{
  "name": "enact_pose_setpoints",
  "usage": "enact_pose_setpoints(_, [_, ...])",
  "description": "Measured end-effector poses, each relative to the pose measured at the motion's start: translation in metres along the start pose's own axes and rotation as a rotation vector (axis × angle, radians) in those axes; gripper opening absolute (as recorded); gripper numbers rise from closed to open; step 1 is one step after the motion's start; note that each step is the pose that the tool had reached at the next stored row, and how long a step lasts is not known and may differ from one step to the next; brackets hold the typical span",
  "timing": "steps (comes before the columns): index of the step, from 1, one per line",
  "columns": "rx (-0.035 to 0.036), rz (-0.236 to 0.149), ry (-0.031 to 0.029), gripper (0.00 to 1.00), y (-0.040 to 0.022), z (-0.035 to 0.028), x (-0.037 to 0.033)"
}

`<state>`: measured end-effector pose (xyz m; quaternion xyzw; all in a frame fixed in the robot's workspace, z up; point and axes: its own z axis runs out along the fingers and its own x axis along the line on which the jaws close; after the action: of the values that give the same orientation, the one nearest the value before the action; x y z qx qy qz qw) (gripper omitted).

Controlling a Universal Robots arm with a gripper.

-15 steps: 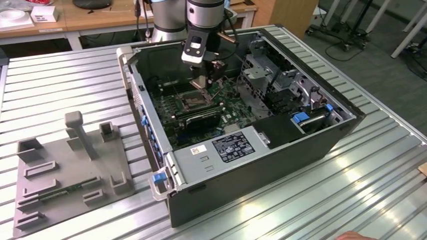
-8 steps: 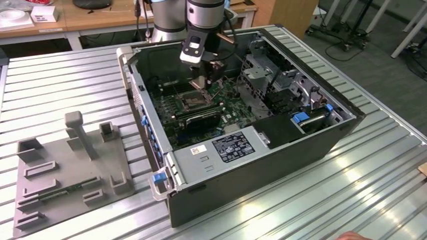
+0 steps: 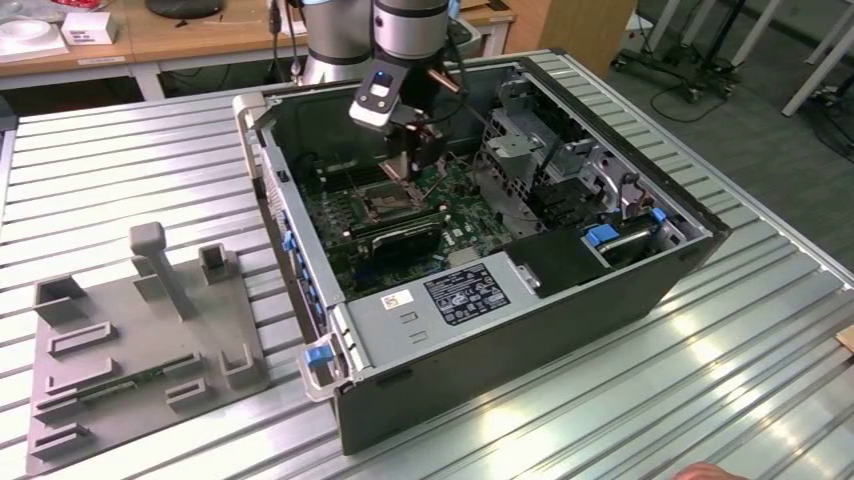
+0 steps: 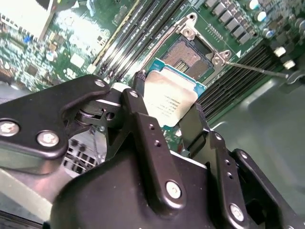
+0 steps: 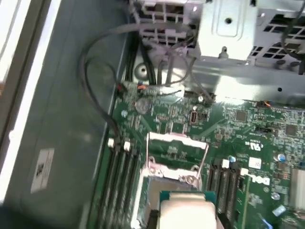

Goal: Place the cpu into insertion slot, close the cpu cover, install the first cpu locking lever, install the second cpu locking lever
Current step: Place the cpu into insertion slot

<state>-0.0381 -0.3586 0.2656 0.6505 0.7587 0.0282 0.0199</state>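
Observation:
The cpu (image 4: 164,88), a pale silvery square chip, is held between the black fingers (image 4: 143,124) of my gripper (image 4: 167,100), which is shut on its edges. It hangs a little above and short of the insertion slot (image 4: 190,55), whose dark centre lies uncovered. In the first wrist view the cpu (image 5: 186,210) sits at the picture's edge, just before the insertion slot (image 5: 174,177). The cpu cover (image 5: 176,138) stands swung open behind the slot. A thin locking lever (image 4: 257,68) sticks out beside the socket. In the exterior view my gripper (image 3: 414,165) is inside the case, over the slot (image 3: 387,200).
The green motherboard (image 3: 461,215) lies in an open black computer case (image 3: 534,320). Long black memory slots (image 4: 128,33) flank the socket. A metal drive cage (image 3: 534,160) and a black cable (image 5: 95,95) are close by. A grey fixture plate (image 3: 134,340) sits at the exterior view's left.

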Motion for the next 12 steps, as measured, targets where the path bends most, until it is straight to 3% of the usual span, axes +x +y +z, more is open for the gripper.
enact_pose_setpoints(6, [-0.0005, 0.101, -0.0070, 0.54, -0.0002, 0.0017, 0.0000])
enact_pose_setpoints(12, [-0.0008, 0.108, -0.0074, 0.54, -0.0007, 0.0020, 0.0020])
